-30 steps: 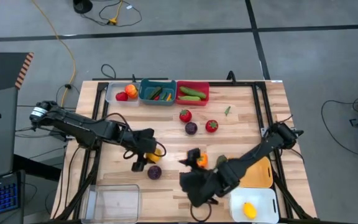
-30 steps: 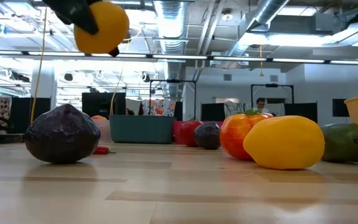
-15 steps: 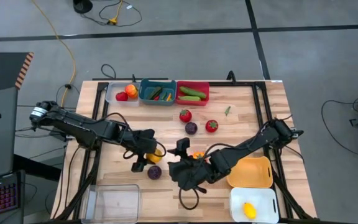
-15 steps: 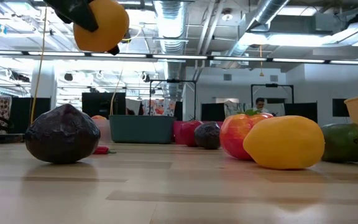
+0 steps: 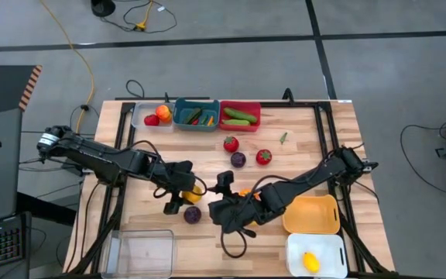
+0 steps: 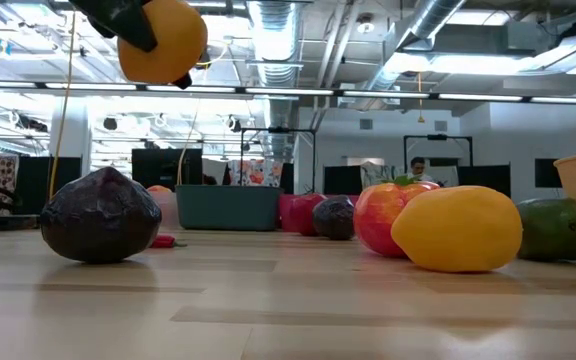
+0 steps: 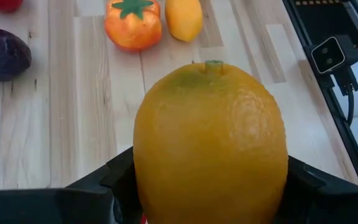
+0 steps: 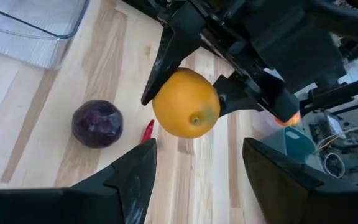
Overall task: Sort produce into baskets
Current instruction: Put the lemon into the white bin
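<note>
My left gripper (image 5: 189,188) is shut on a yellow-orange orange (image 7: 210,143), held above the table over the near middle; it also shows high in the low view (image 6: 163,40). My right gripper (image 5: 219,208) is open and empty, just right of the orange and facing it (image 8: 186,111). A dark purple cabbage (image 5: 193,215) rests on the table below the orange, with a small red chili (image 8: 148,130) beside it. A red-orange tomato (image 7: 133,23) and a yellow mango (image 7: 184,17) lie on the table under my right arm. My left gripper pinches the orange by its two opposite sides (image 7: 143,168) between its two fingers (image 8: 166,59). The fingers come slanting down from the table's left. The orange is lifted clear of the table, its stem end (image 7: 214,63) pointing away from the wrist.
Pale grey (image 5: 142,120), teal (image 5: 196,124) and red (image 5: 239,125) baskets with produce stand along the far edge. The clear basket (image 5: 142,252) is at the near left, the orange-yellow (image 5: 312,215) and white (image 5: 327,246) baskets at the near right. Red and purple produce (image 5: 238,160) lies mid-table.
My right gripper has swung toward the table's left and a little toward the far edge, coming up close to the orange that my left gripper holds. The left gripper and the orange have stayed where they were.
</note>
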Tool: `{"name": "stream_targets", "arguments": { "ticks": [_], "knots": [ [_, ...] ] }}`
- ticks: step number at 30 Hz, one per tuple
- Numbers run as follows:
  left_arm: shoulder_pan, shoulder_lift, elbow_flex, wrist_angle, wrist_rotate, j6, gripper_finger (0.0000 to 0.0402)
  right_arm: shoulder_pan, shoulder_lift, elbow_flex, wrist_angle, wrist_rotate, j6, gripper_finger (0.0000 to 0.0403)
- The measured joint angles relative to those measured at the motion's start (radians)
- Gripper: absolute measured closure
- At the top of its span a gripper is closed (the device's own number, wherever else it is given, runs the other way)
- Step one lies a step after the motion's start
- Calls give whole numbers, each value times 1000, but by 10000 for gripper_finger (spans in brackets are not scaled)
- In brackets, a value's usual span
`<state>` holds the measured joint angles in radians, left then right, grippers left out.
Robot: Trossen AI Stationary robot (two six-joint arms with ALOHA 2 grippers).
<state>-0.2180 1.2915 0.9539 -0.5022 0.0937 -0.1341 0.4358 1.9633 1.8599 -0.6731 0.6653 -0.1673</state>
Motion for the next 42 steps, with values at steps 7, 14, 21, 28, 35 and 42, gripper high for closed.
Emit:
{"name": "stream_targets", "arguments": {
  "ticks": [7,14,21,28,35,42],
  "knots": [
    [0,0,0,0,3,0,170,-8,0,0,0,-13,-25,121],
    [0,0,0,0,3,0,170,-21,0,0,35,-15,45,35],
    [0,1,0,57,18,9,170,-26,0,0,31,-15,57,8],
    [0,1,1,141,86,18,170,-26,0,0,34,-58,-41,17],
    [0,1,1,161,105,23,170,-18,4,0,101,-129,-272,17],
    [0,1,1,201,111,24,170,-43,5,0,129,-217,-339,17]
  ]
}}
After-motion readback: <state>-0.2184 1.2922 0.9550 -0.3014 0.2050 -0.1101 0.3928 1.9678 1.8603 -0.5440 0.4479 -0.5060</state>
